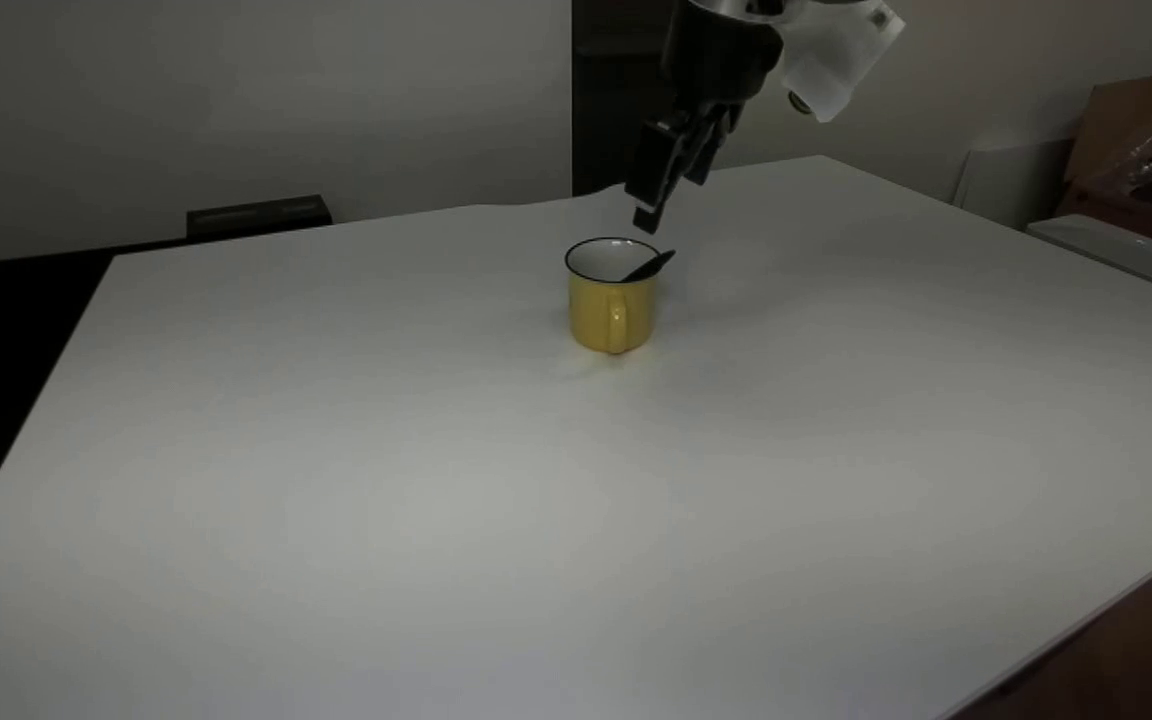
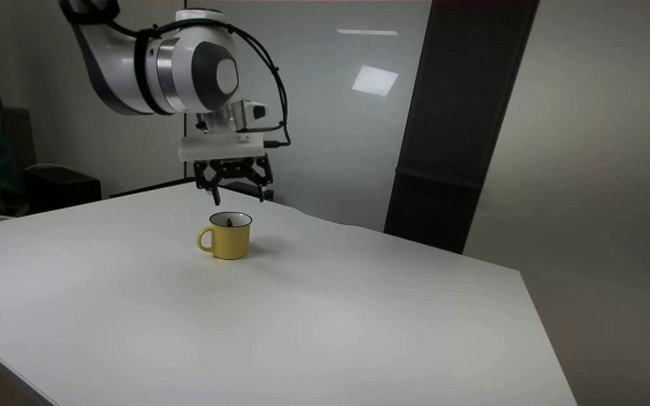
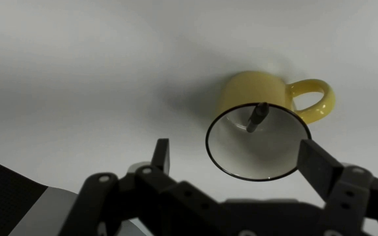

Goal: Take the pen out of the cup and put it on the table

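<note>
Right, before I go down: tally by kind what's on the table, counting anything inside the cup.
Yellow cup: 1
Dark pen, standing tilted inside the cup: 1
Total: 2

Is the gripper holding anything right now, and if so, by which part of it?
Nothing is held: the black two-fingered gripper is open, clear of both the yellow dark-rimmed mug and the thin dark pen leaning inside it.

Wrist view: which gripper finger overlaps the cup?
The finger at picture right, on the handle side: its tip hides part of the cup. The finger at picture left shows table behind its tip.
</note>
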You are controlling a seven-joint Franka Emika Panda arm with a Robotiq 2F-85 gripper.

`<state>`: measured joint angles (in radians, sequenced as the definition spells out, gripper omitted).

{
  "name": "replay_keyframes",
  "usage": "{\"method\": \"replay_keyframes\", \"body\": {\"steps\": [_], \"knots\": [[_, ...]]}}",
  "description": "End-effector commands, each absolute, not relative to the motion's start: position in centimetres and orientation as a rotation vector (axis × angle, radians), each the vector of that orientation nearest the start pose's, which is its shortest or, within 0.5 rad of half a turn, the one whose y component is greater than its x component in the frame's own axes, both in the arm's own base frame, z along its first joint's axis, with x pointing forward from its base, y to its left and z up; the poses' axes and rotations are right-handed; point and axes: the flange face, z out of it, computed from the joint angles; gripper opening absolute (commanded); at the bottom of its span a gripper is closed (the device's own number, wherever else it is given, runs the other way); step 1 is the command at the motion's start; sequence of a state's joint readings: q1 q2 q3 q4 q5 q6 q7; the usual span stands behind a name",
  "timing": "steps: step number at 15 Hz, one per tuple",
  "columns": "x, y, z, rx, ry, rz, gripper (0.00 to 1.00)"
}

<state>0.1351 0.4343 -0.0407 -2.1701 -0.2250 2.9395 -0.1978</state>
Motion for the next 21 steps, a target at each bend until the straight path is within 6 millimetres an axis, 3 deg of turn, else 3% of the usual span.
{"method": "replay_keyframes", "body": {"steps": [1, 5, 13, 21], "knots": [[59.7, 8.7, 21.1, -3.154, -0.675, -0.557, 1.0], [59.1, 9.5, 20.7, -3.179, -0.568, -0.525, 1.0], [58.2, 9.4, 20.1, -3.206, -0.438, -0.435, 1.0], [58.2, 9.5, 19.2, -3.175, -0.438, -0.403, 1.0]]}}
